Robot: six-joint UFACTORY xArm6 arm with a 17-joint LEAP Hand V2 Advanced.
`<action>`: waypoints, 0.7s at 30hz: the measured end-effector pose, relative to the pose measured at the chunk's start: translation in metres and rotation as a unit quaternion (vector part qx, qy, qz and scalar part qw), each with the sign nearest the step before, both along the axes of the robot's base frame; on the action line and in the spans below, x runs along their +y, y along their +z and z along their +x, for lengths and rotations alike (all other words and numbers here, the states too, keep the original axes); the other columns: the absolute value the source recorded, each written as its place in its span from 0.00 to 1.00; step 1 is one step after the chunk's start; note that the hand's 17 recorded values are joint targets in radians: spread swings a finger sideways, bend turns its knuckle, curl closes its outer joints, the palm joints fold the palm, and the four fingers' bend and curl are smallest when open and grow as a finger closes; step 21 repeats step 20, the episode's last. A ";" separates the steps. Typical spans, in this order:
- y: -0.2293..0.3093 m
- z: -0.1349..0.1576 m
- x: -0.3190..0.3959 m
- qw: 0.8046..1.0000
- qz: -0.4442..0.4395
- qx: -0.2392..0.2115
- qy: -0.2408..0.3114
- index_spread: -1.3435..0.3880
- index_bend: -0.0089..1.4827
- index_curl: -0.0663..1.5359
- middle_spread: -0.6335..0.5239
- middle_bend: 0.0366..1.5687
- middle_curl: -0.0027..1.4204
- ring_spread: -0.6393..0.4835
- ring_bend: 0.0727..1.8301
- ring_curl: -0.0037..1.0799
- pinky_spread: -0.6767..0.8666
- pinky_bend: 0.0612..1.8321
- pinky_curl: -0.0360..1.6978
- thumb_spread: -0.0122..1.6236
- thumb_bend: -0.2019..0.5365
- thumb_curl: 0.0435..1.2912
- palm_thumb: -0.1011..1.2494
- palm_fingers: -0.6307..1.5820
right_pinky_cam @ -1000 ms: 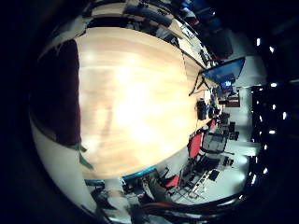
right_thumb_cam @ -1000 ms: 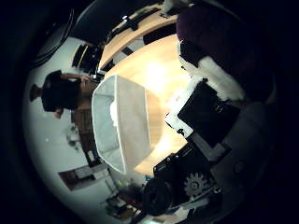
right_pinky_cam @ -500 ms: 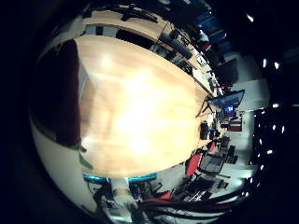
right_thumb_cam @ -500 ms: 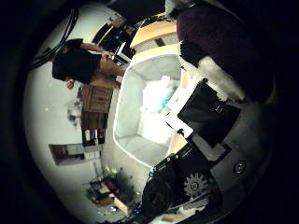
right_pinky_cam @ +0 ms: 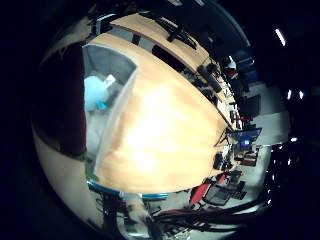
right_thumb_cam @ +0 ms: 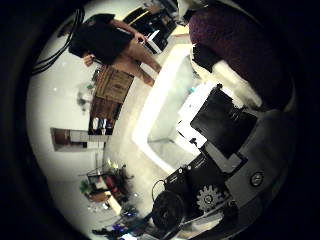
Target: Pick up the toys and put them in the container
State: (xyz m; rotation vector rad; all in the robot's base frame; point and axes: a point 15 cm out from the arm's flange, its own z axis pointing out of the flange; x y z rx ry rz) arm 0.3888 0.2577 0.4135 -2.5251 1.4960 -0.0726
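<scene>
My hand [right_thumb_cam: 215, 120] shows as white and black parts with a gear in the right thumb side palm view. Its fingers curl round a dark purple plush toy [right_thumb_cam: 235, 45], which stays close to the palm. The same toy shows as a dark maroon mass at the edge of the right little finger side palm view [right_pinky_cam: 70, 100]. A clear plastic container [right_pinky_cam: 112, 70] stands on the wooden table [right_pinky_cam: 170, 120] with a light blue toy [right_pinky_cam: 97, 92] inside it. The right thumb side palm view shows the container's pale wall [right_thumb_cam: 165, 105] close beside my fingers.
Red and black office chairs [right_pinky_cam: 205, 185] and a monitor [right_pinky_cam: 243, 135] stand past the table's far end. More desks [right_pinky_cam: 170, 35] run along one side. A wooden cabinet [right_thumb_cam: 110, 85] stands on the floor beyond the container.
The views have shifted along the table to the container. The container and its blue toy now show in the little finger side view. The purple toy has stayed in my hand.
</scene>
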 end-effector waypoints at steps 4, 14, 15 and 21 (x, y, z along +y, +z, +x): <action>0.003 0.005 0.026 1.000 0.000 -0.004 0.019 0.43 0.13 0.49 0.28 0.61 0.45 0.33 0.72 0.46 0.15 0.65 0.31 0.64 0.25 0.23 0.82 0.83; -0.007 0.015 0.037 1.000 -0.006 0.004 0.022 0.42 0.13 0.50 0.28 0.61 0.45 0.33 0.72 0.46 0.15 0.66 0.31 0.65 0.25 0.23 0.81 0.82; -0.007 0.014 0.038 1.000 -0.006 0.004 0.022 0.42 0.13 0.50 0.28 0.61 0.45 0.33 0.72 0.46 0.15 0.66 0.31 0.65 0.25 0.23 0.81 0.82; -0.007 0.013 0.036 1.000 -0.008 0.007 0.021 0.42 0.13 0.50 0.28 0.61 0.45 0.33 0.72 0.46 0.15 0.66 0.31 0.65 0.25 0.23 0.81 0.82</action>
